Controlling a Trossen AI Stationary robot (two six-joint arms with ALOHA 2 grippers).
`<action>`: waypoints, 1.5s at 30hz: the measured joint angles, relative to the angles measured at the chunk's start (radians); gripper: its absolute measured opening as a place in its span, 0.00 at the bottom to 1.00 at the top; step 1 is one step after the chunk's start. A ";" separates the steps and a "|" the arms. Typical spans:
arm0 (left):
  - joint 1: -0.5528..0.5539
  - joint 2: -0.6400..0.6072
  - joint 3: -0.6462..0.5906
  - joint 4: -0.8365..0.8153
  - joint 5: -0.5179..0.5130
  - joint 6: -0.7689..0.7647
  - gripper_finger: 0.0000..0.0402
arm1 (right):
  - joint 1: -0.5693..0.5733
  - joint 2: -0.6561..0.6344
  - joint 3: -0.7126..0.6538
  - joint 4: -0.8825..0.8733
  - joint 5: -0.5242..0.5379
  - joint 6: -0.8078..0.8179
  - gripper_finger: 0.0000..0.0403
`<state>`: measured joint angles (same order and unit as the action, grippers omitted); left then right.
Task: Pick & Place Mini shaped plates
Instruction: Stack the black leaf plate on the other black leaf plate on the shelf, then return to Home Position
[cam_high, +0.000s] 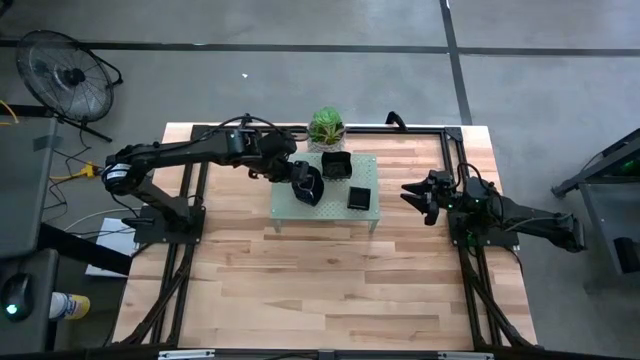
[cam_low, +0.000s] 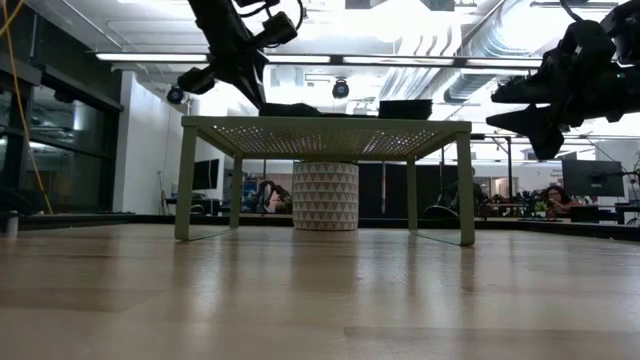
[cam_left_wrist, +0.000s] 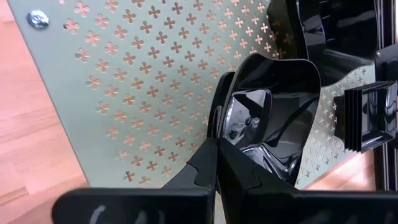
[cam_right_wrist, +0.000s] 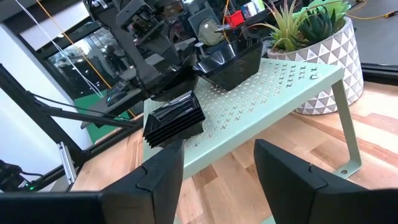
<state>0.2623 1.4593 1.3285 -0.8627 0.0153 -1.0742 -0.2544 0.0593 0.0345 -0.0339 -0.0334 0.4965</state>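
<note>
A glossy black plate (cam_left_wrist: 273, 118) is being pinched by the L gripper (cam_high: 305, 183) over the rack (cam_high: 290, 205) for placing, while the R gripper (cam_high: 425, 200), jaws apart, is being kept waiting at the right.

A light wooden table (cam_high: 330, 290) stands on grey concrete floor (cam_high: 300, 60). A black floor fan (cam_high: 62, 75) sits at the far left. Beyond the table, the low view shows a bright open room with ceiling ducts (cam_low: 470, 55), strip lights (cam_low: 150, 57), and what may be monitors (cam_low: 592, 178) at right.
</note>
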 joint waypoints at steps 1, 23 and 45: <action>0.000 0.000 0.000 0.000 0.005 -0.002 0.00 | 0.000 0.000 0.000 0.000 0.000 0.000 0.47; 0.000 0.000 0.000 0.000 0.032 -0.025 0.11 | 0.000 0.000 0.000 0.000 0.000 0.000 0.47; -0.127 -0.149 0.000 0.039 -0.147 0.198 0.18 | 0.000 0.000 0.000 0.000 0.000 0.000 0.47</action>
<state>0.1348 1.3105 1.3285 -0.8239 -0.1322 -0.8762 -0.2544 0.0593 0.0345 -0.0341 -0.0334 0.4969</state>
